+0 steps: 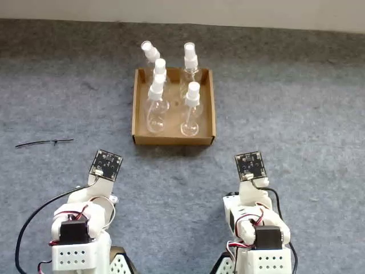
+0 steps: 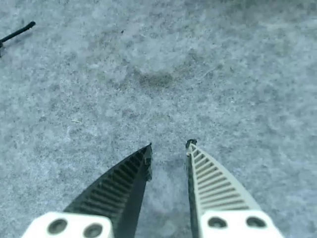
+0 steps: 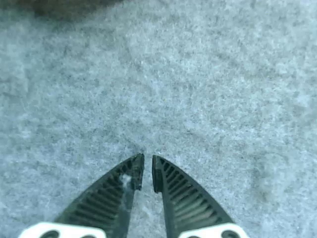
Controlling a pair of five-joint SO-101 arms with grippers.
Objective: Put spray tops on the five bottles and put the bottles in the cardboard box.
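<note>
Five bottles (image 1: 156, 111), each with a spray top (image 1: 193, 90), stand in the cardboard box (image 1: 174, 138); one leans at the far wall. The left hand (image 2: 168, 146) is slightly parted and the right hand (image 3: 147, 171) nearly closed, both empty above the bench (image 1: 296, 114). Judged complete: keep both hands clear of the box.

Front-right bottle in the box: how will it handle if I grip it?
The front-right bottle looks clear and empty, so probably light. Tall and narrow under its spray top, it may tip if pushed high. Its smooth round body could slip or roll.
</note>
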